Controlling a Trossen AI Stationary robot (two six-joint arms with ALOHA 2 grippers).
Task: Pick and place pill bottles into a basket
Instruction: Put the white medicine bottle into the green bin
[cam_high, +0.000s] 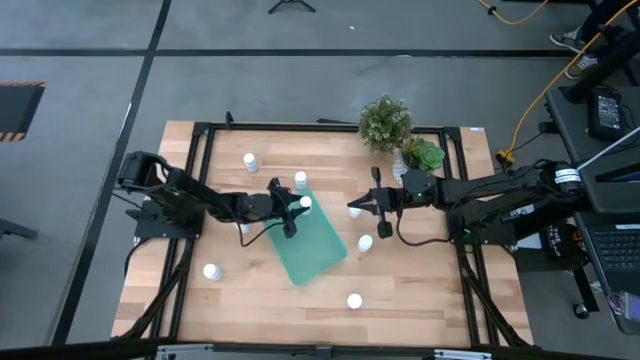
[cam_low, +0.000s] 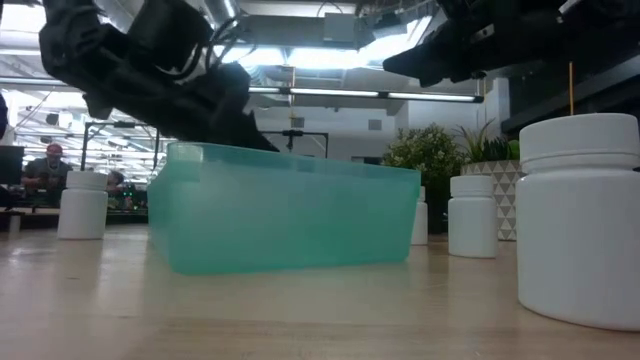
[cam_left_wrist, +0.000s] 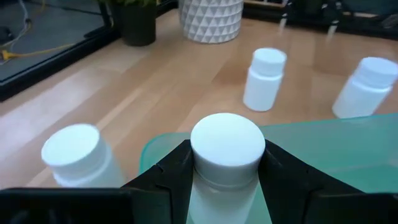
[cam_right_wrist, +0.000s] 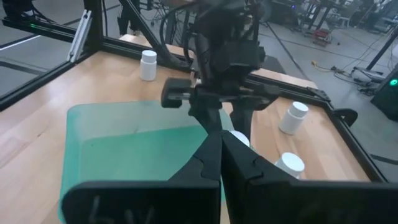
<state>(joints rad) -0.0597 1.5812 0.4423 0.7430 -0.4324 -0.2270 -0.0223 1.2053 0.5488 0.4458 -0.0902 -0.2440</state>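
While the basket (cam_high: 312, 245) lies slanted near the middle of the worktop (cam_high: 420, 290), a pill bottle (cam_left_wrist: 227, 158) is held by the left pincer (cam_high: 297, 208) right over the basket's far corner. It is gripped just under its white cap, with one dark finger (cam_left_wrist: 171, 177) on each side. The bottle is kept upright. No bottle can be seen lying inside the basket.

The right pincer (cam_high: 357, 208) is kept above the worktop, a little way off the basket's right side. Its two fingers are pressed together and nothing is held in them.

More pill bottles are spread around the basket. One bottle (cam_high: 301, 180) is seen just past the basket's far corner, and another (cam_high: 250, 161) is farther away on that side. Two bottles (cam_high: 366, 242) are found close to the basket's right edge, beneath the right pincer. One bottle (cam_high: 211, 271) is set well off to the basket's left, and one (cam_high: 354, 300) is in front of the basket, near the worktop's front edge.

Two plants (cam_high: 385, 122) are placed beyond the basket, by the worktop's far edge.
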